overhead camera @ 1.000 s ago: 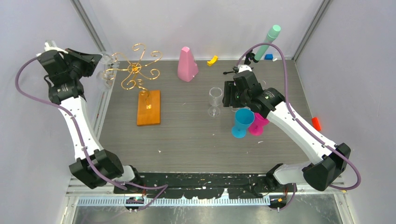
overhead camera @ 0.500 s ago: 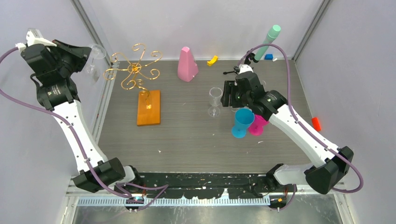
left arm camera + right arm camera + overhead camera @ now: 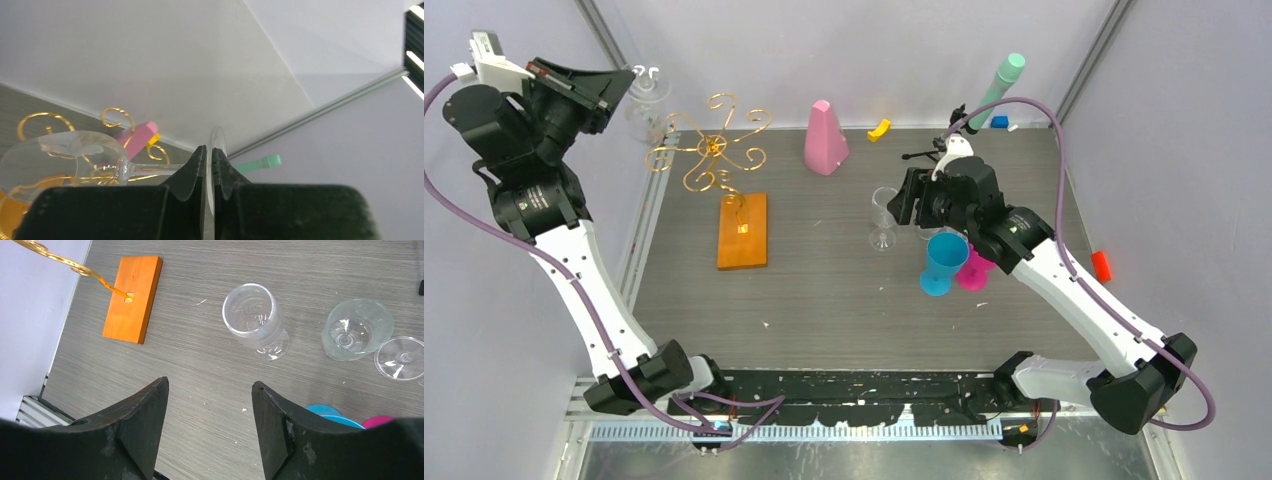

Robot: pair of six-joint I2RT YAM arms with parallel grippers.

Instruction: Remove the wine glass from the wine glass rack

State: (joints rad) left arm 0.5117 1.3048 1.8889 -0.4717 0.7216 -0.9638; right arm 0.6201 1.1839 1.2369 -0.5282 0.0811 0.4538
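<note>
My left gripper (image 3: pixel 616 92) is raised high at the back left, shut on the thin round foot of the clear wine glass (image 3: pixel 646 92). The glass hangs apart from the wine glass rack (image 3: pixel 712 150), to the left of its gold spirals. In the left wrist view the foot (image 3: pixel 217 142) is pinched between the jaws of the left gripper (image 3: pixel 210 154), with the bowl (image 3: pixel 65 160) lying out to the left. The rack's wooden base (image 3: pixel 742 230) rests on the table. My right gripper (image 3: pixel 210 390) hangs open with nothing in it over the table, beside a clear stemmed cup (image 3: pixel 254 320).
A pink cone-shaped block (image 3: pixel 826 138), a yellow piece (image 3: pixel 880 128) and a mint-green tube (image 3: pixel 998 88) stand at the back. A blue cup (image 3: pixel 942 262) and a magenta cup (image 3: pixel 976 268) sit under the right arm. Another clear glass (image 3: pixel 356 329) lies right of the stemmed cup.
The left arm has risen and moved toward the back, carrying the wine glass up and away from the rack's spirals. The right gripper's jaws have opened a little wider.
</note>
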